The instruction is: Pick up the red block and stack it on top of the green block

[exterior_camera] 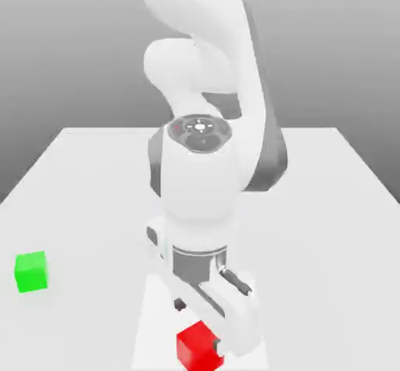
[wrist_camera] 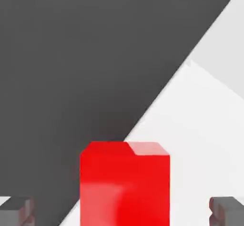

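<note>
The red block (exterior_camera: 197, 347) sits on the white table (exterior_camera: 86, 197) near its front edge, right under the arm's hand. In the hand view the red block (wrist_camera: 125, 184) stands between the two dark fingertips (wrist_camera: 19, 211), with a wide gap on each side. My gripper (exterior_camera: 201, 332) is open and lowered around the block without touching it. The green block (exterior_camera: 31, 272) rests on the table far toward the exterior view's left, well apart from the gripper.
The white arm (exterior_camera: 199, 174) rises over the table's middle and hides the surface behind it. In the hand view the table's edge (wrist_camera: 157, 101) runs diagonally against a dark floor.
</note>
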You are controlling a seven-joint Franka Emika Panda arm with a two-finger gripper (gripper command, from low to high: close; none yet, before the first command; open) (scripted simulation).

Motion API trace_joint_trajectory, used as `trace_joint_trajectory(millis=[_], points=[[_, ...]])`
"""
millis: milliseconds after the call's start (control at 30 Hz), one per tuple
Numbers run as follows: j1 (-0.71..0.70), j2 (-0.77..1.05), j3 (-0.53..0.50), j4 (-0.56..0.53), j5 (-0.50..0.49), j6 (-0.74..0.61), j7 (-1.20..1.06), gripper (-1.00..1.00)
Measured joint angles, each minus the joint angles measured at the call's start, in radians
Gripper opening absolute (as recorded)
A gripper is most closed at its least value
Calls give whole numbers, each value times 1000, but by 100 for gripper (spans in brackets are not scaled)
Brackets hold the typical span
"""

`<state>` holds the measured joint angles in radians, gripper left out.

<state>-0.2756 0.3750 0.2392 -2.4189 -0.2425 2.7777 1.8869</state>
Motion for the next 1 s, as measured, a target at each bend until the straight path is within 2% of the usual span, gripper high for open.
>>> trace_joint_trajectory(millis=[33,267,467,767,1000], points=[[14,28,-17,4,-15,22,11,-100],[16,32,-20,5,-17,28,13,-100],[-37,-128,40,-26,90,-98,-55,-100],[-232,-253,-176,-113,206,-141,163,-100],[-463,-335,-310,-182,245,-136,368,-100]])
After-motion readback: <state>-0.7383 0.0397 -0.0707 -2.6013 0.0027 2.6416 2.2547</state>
